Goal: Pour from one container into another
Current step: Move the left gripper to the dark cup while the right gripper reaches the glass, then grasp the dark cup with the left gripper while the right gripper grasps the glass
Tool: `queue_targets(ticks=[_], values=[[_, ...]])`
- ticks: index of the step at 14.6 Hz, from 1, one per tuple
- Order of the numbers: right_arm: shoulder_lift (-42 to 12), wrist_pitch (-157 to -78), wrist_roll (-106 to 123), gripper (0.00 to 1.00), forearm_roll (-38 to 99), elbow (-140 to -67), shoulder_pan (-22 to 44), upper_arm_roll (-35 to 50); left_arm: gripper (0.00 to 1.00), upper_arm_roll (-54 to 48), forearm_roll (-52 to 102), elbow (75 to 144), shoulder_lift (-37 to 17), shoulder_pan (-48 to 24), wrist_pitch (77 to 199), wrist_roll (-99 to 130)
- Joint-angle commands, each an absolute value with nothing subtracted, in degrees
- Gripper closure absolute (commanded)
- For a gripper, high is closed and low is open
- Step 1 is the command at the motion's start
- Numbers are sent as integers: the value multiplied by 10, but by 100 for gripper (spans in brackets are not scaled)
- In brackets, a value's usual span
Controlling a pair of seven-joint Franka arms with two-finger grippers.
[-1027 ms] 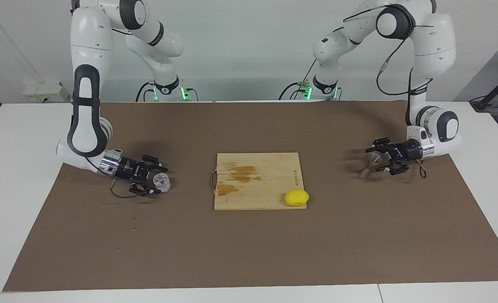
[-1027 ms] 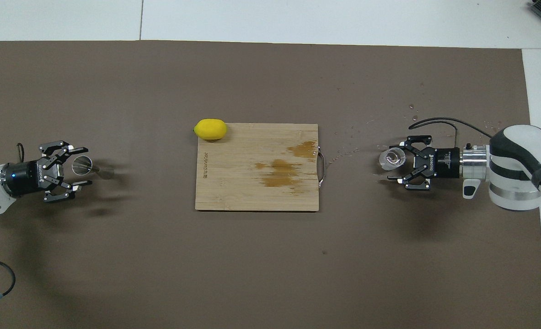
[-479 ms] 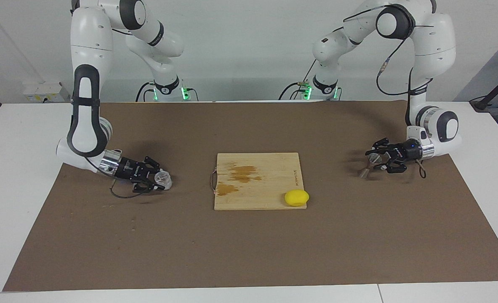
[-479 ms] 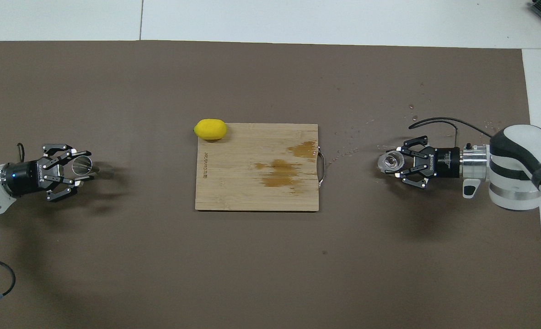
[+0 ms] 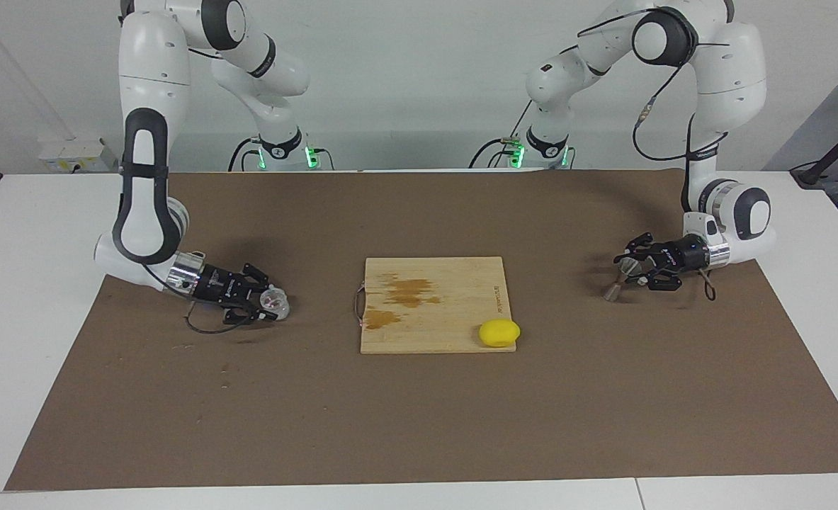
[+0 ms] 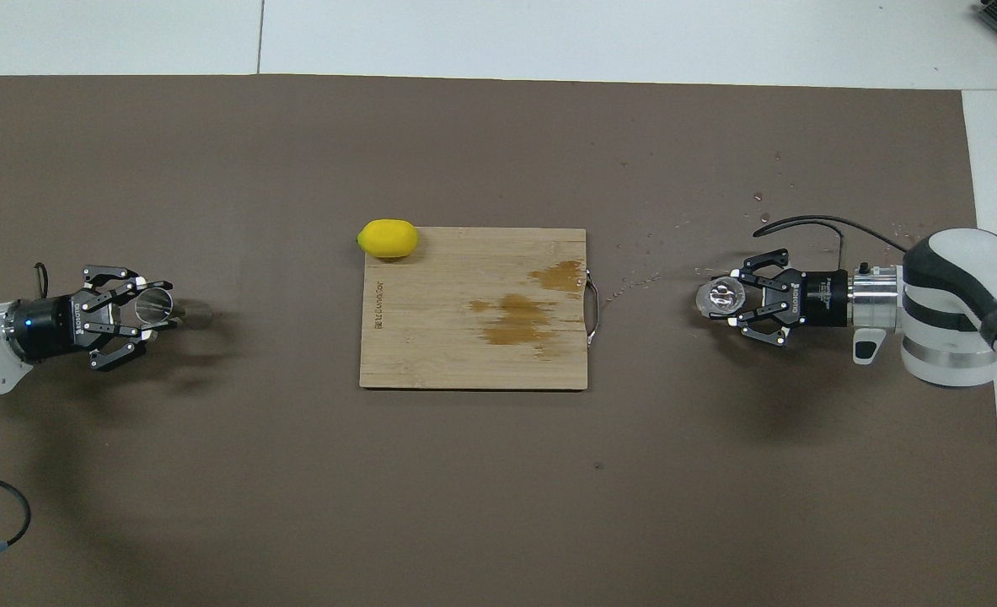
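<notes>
The right gripper [image 5: 268, 304] is low at the right arm's end of the brown mat [image 5: 419, 425], its fingers closed around the clear glass tumbler [image 5: 275, 303], which sits between the fingertips with its mouth upward; whether its base rests on the mat or rides just above it cannot be told. At the left arm's end the left gripper [image 5: 635, 270] is clamped on the upper cone of the metal jigger [image 5: 620, 278] (it leans, foot toward the mat, and whether the foot touches cannot be told). From overhead the jigger's [image 6: 161, 308] open cup shows bare metal inside; the tumbler's [image 6: 721, 298] contents cannot be made out. Between them lies a stained cutting board [image 5: 436, 306] with a lemon [image 5: 499, 332] at its corner.
</notes>
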State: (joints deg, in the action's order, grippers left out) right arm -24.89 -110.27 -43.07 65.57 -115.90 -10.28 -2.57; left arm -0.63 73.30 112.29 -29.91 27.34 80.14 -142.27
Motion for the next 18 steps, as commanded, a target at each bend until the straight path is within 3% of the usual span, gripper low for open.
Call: queue_targets(ticks=[1, 9, 18], values=[[-228, -1100, -424, 100, 657, -1159, -105, -24, 64, -3, 751, 1124, -301, 265, 801, -1434], [-150, -1099, -474, 100, 658, -1172, -95, -24, 64, -15, 775, 1117, -287, 225, 792, -1404], [-109, -1101, -574, 100, 657, -1189, -26, -25, 64, -15, 810, 1172, -192, 122, 830, -1333]])
